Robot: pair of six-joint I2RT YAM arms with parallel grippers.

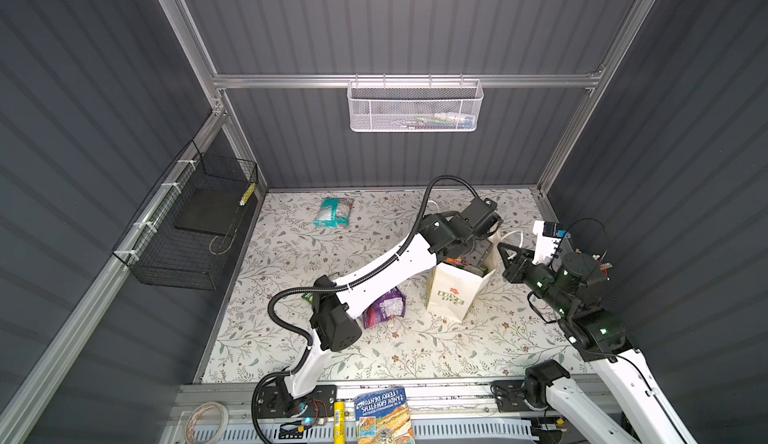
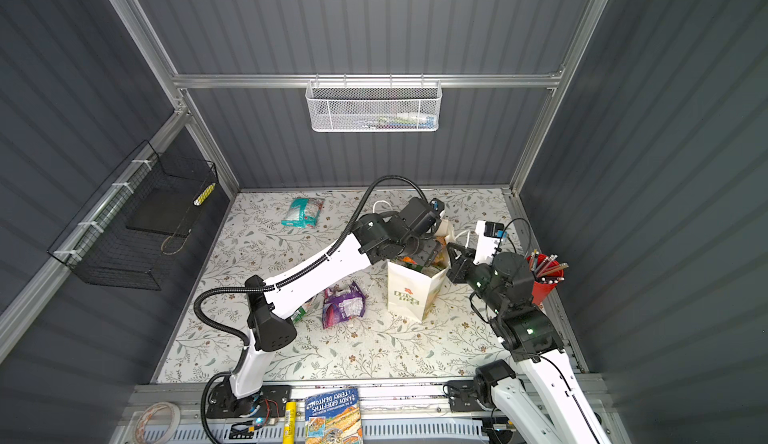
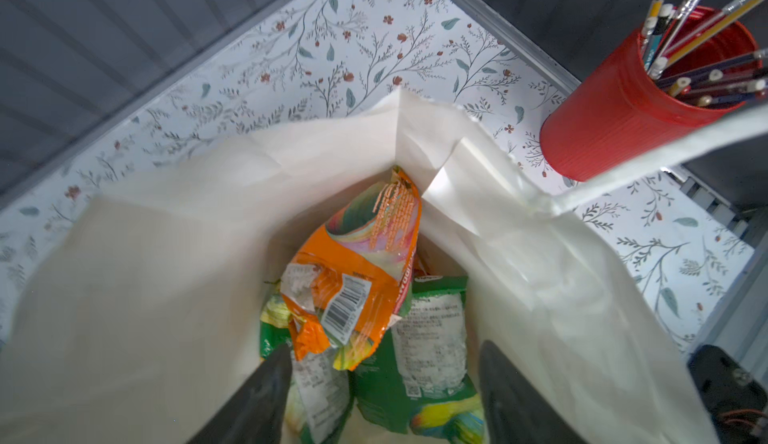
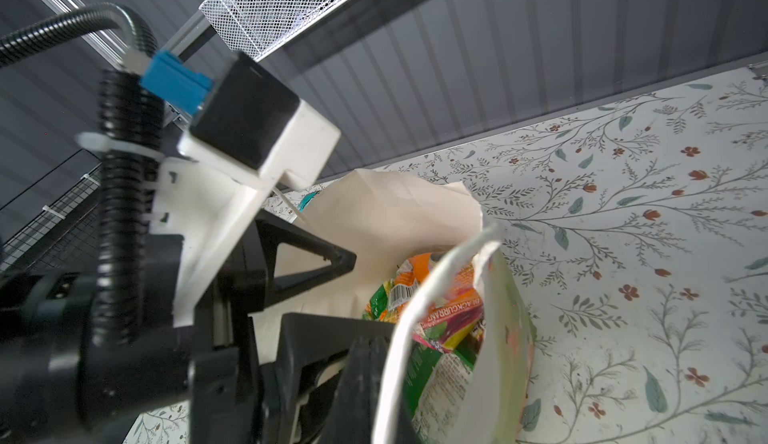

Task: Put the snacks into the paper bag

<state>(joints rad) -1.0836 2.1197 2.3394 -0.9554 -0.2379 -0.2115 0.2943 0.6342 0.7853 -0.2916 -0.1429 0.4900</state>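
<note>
The white paper bag (image 1: 453, 296) (image 2: 409, 292) stands upright right of centre. My left gripper (image 1: 471, 257) (image 3: 384, 350) hangs open over its mouth, empty. Below it inside the bag lie an orange packet (image 3: 357, 263) and green packets (image 3: 428, 338). My right gripper (image 1: 501, 249) (image 4: 368, 346) is shut at the bag's right rim on its white cord handle (image 4: 436, 279). On the table lie a purple packet (image 1: 384, 306) (image 2: 343, 304) and a teal-white packet (image 1: 332, 212) at the back. A green packet (image 2: 301, 313) is partly hidden under the left arm.
A red cup of pencils (image 2: 544, 288) (image 3: 615, 121) stands close to the bag's right, behind the right arm. A blue-covered book (image 1: 384, 415) lies on the front rail. A black wire basket (image 1: 195, 229) hangs on the left wall, a white mesh basket (image 1: 415, 109) on the back wall.
</note>
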